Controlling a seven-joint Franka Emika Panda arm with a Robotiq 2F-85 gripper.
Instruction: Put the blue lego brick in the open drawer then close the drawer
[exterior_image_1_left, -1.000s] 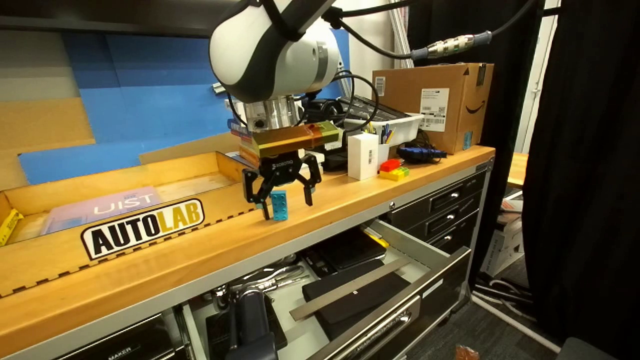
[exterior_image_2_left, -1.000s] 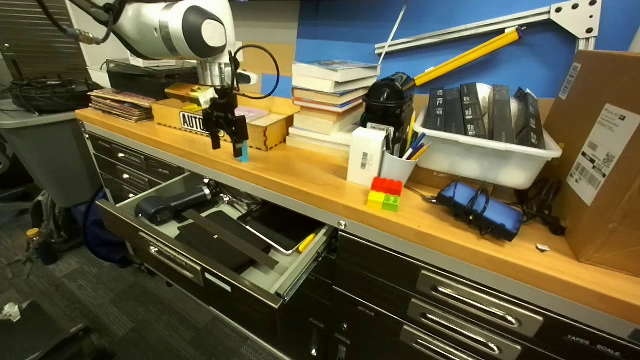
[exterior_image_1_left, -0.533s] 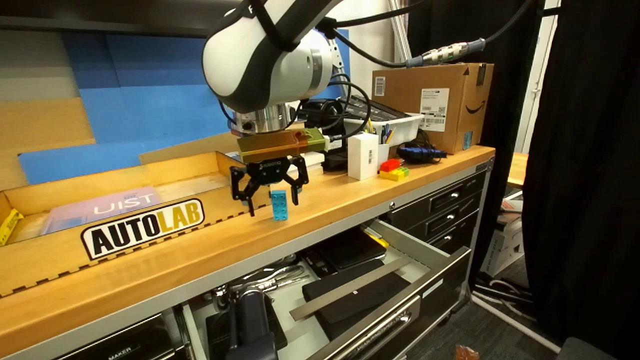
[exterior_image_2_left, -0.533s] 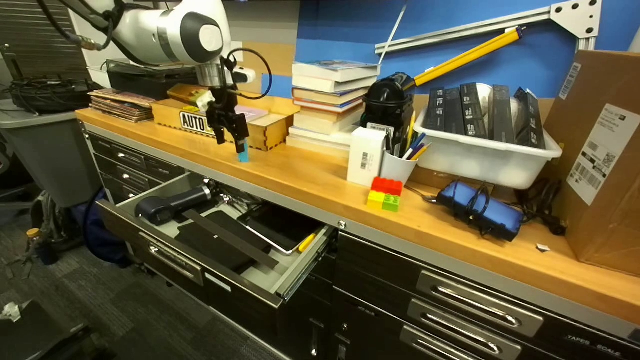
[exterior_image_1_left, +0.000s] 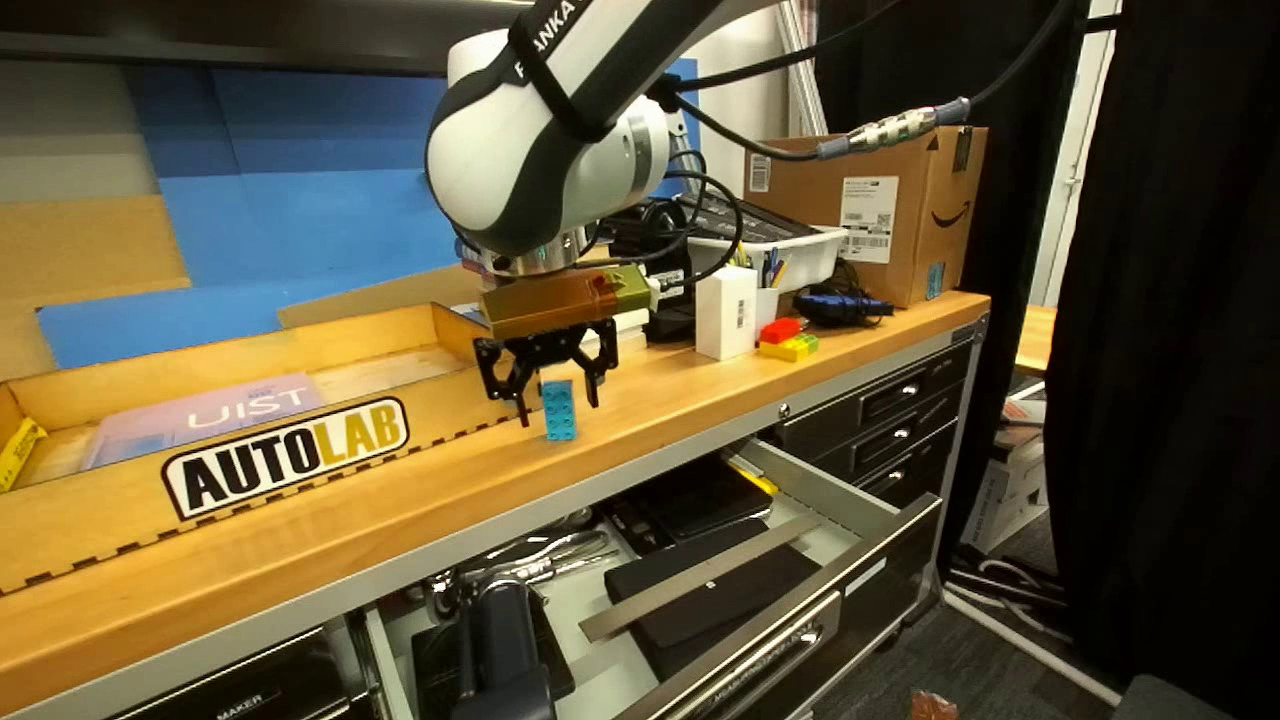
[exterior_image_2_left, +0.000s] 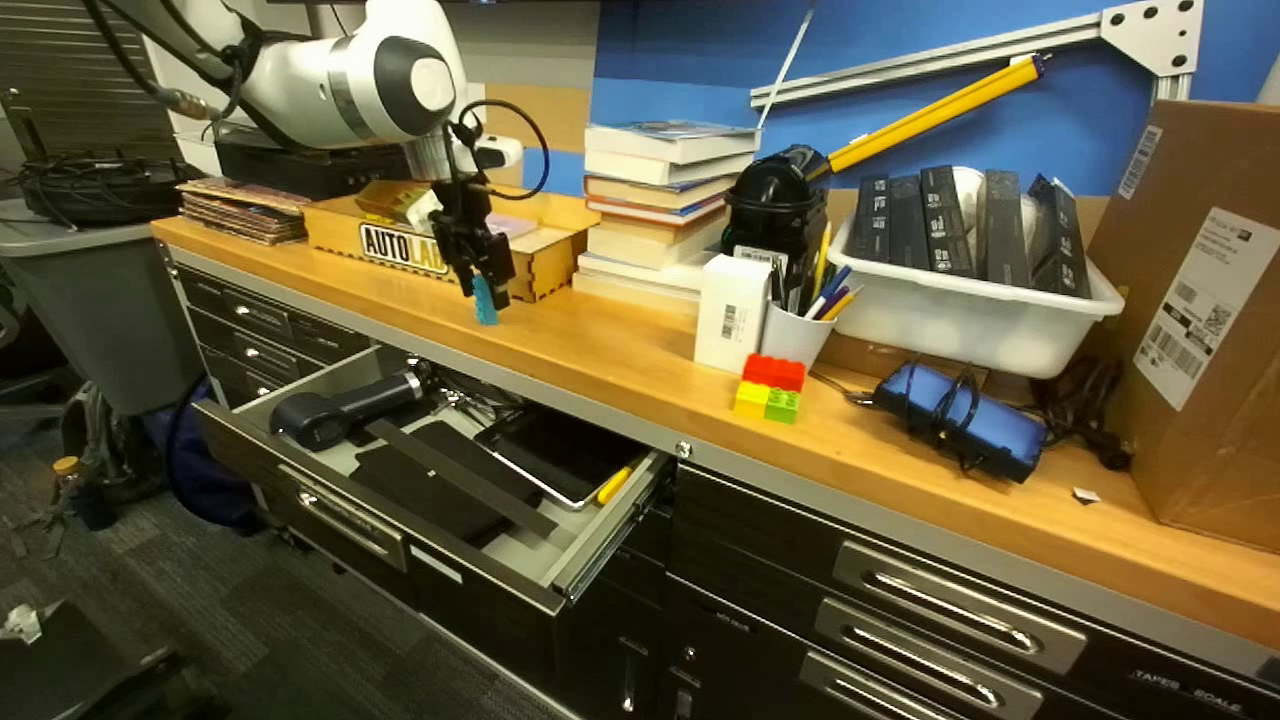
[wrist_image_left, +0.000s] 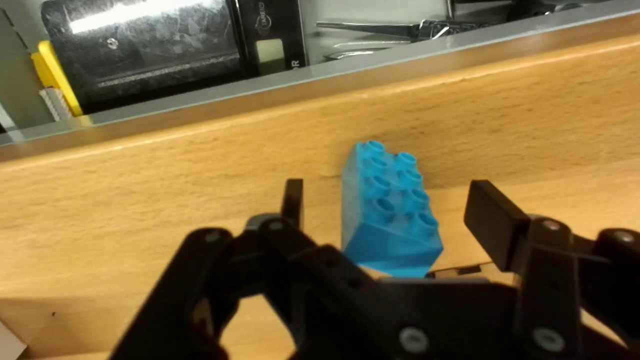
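The blue lego brick (exterior_image_1_left: 560, 414) stands upright on its short end on the wooden bench top. It also shows in an exterior view (exterior_image_2_left: 486, 304) and in the wrist view (wrist_image_left: 387, 205), its studs facing the drawer side. My gripper (exterior_image_1_left: 558, 406) is open just above and behind the brick. In the wrist view the fingertips (wrist_image_left: 385, 195) are apart on either side of the brick, with gaps and no visible contact. The drawer (exterior_image_1_left: 870, 600) is pulled open below the bench edge, also in an exterior view (exterior_image_2_left: 500, 600). Its grey inside shows at the top of the wrist view (wrist_image_left: 350, 10).
The drawer holds dark tools, a metal ruler (exterior_image_1_left: 700, 580) and a black case. A wooden AUTOLAB tray (exterior_image_1_left: 330, 440) stands behind-left of the brick. A white box (exterior_image_1_left: 726, 312) and red, yellow and green bricks (exterior_image_2_left: 768, 388) stand farther along the bench. A book stack (exterior_image_2_left: 650, 200) is behind.
My gripper moved left in an exterior view, then back right and tilted, so its fingers now come around the brick's top. The brick and drawer have not moved.
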